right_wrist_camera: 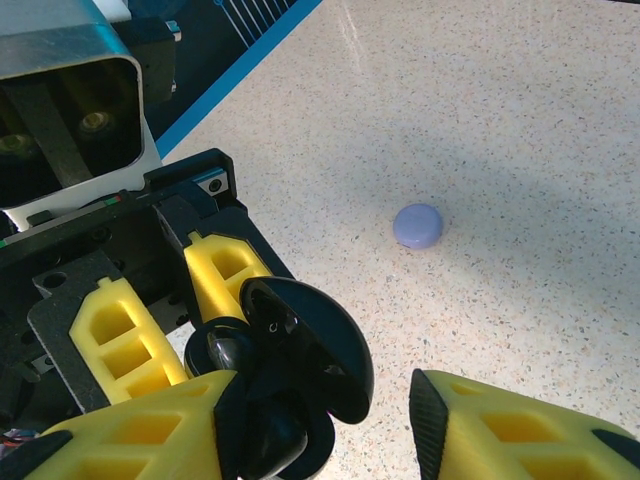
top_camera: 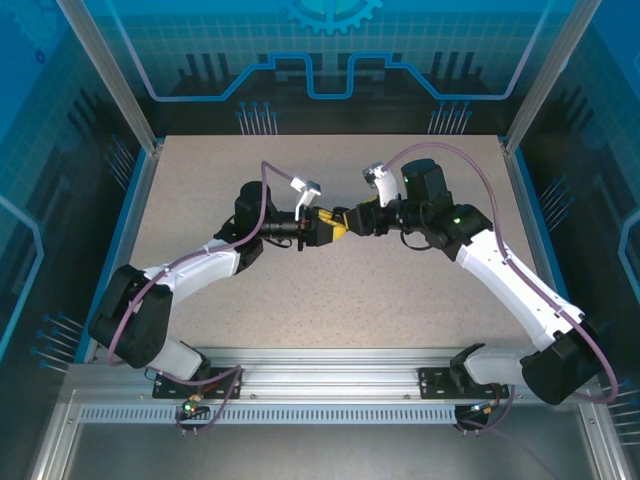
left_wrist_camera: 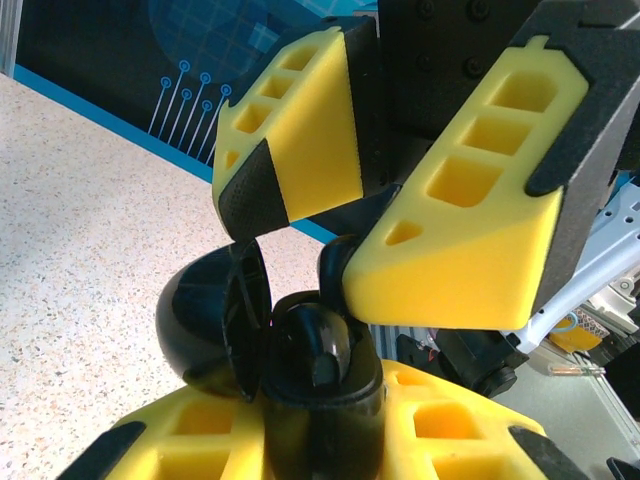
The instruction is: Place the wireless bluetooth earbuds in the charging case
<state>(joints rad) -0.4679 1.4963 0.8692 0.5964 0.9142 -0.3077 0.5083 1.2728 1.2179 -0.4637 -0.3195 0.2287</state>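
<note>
My left gripper (top_camera: pixel 316 228) is shut on the charging case (left_wrist_camera: pixel 320 410), a small black puck. Its domed lid (left_wrist_camera: pixel 205 320) stands open to the left. One glossy black earbud (left_wrist_camera: pixel 325 345) sits in the case's top. My right gripper (top_camera: pixel 347 218) meets the case from the opposite side with its yellow fingers (left_wrist_camera: pixel 460 230) spread above it. In the right wrist view the case lid (right_wrist_camera: pixel 315 345) lies between the open fingers of the right gripper (right_wrist_camera: pixel 328 405). One earbud (right_wrist_camera: pixel 222 350) shows in the case. A second earbud (right_wrist_camera: pixel 275 445) rests by the left pad; whether it is seated I cannot tell.
A small lilac disc (right_wrist_camera: pixel 418 225) lies on the speckled table (right_wrist_camera: pixel 520 150) beyond the case. Blue-edged walls (top_camera: pixel 130 210) ring the table. Both arms reach inward and meet at the table's centre.
</note>
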